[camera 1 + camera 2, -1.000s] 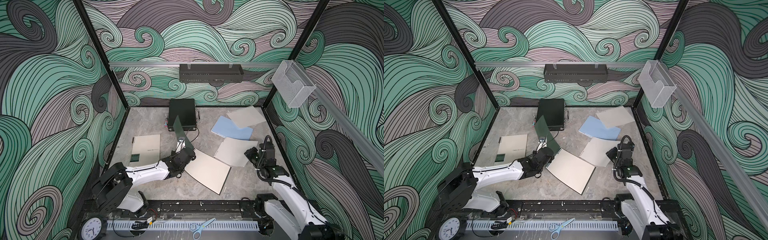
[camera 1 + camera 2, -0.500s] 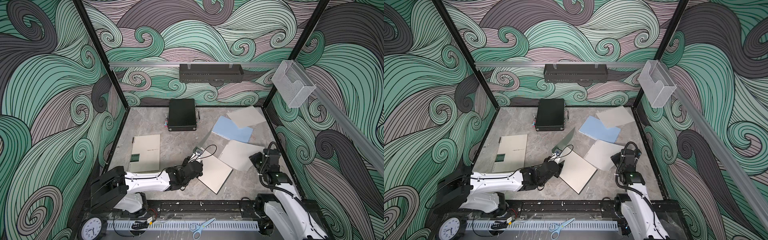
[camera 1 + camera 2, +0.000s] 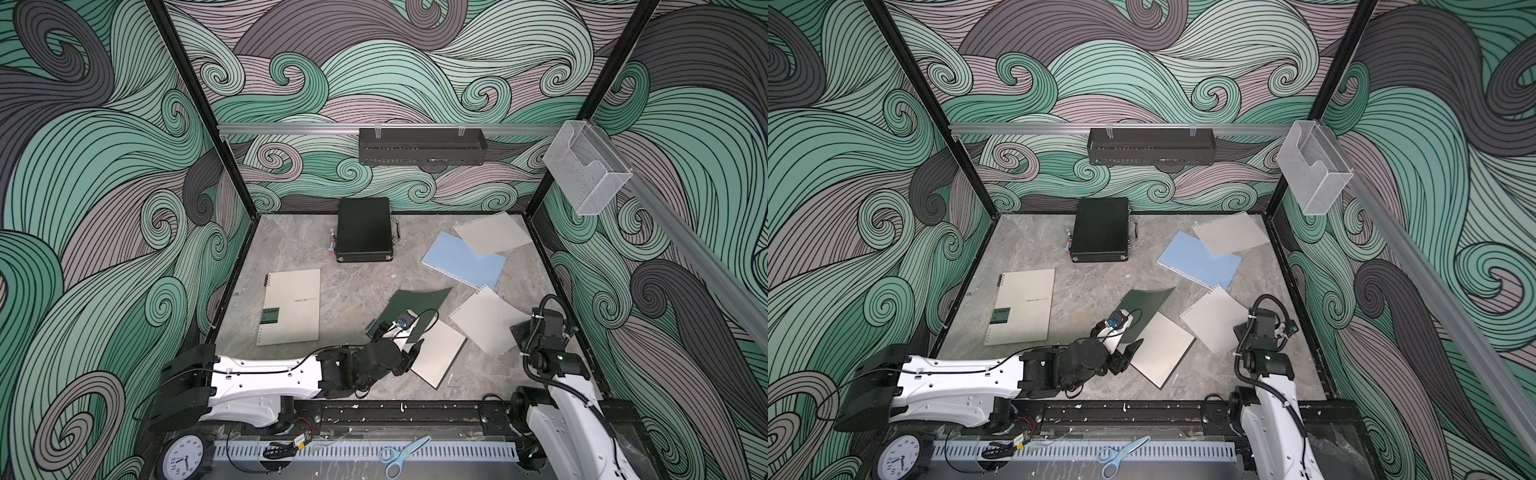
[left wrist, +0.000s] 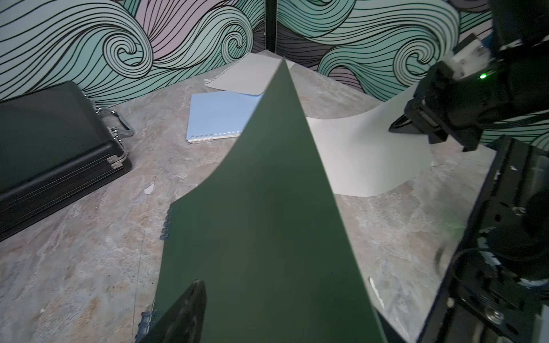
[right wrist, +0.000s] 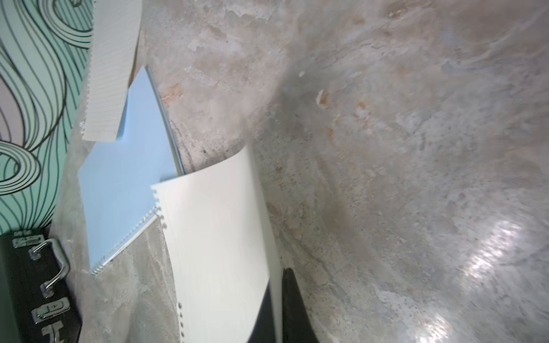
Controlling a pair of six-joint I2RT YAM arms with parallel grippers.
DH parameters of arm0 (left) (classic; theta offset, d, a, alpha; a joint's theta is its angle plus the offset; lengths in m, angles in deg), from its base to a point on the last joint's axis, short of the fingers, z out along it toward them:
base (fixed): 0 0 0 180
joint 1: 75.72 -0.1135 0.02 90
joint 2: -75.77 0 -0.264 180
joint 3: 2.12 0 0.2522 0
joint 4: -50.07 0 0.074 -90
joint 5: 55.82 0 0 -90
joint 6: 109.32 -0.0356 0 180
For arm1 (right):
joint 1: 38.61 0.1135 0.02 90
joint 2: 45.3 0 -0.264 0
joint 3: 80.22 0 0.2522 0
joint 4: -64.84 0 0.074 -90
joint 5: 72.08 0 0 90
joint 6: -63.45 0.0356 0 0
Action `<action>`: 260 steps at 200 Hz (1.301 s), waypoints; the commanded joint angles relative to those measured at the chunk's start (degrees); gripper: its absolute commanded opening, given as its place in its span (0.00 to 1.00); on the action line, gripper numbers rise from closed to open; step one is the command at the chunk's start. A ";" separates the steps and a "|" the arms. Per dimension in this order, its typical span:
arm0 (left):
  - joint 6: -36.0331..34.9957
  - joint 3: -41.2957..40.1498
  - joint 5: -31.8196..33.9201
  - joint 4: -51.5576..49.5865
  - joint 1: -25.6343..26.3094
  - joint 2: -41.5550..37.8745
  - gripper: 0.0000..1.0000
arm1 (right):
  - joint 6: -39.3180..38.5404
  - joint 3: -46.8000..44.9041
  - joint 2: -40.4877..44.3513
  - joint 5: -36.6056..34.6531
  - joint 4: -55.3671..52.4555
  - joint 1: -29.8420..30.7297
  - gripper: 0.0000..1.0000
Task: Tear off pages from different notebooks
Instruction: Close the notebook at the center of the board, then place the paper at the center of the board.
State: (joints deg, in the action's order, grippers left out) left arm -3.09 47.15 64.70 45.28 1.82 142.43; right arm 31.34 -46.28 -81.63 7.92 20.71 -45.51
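While the left gripper (image 3: 414, 355) sits with jaws spread at the open dark green notebook (image 3: 415, 305), lower middle, the right gripper (image 5: 276, 307) pinches a loose page (image 3: 486, 324) lower right — farther back, light blue notebook (image 3: 465, 262) under another page (image 3: 490, 232), right of center.

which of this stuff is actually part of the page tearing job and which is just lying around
Part of the job:
- beige notebook
- dark green notebook, open
- light blue notebook
- rear loose page
- curled loose page, pinched in the right gripper

Just lying about:
- black case
- scissors
- clock
- clear holder
- black wall rack
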 commanded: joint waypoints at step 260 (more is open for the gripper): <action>72.18 16.15 24.52 -62.12 2.27 5.45 0.71 | 14.44 -7.89 6.23 -9.04 0.06 -8.63 0.00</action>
State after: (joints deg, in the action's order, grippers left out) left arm 64.25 62.71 87.87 -11.46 4.55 147.30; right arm 42.71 -51.46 -77.53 -0.82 21.58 -53.75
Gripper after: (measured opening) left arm 0.708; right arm 0.048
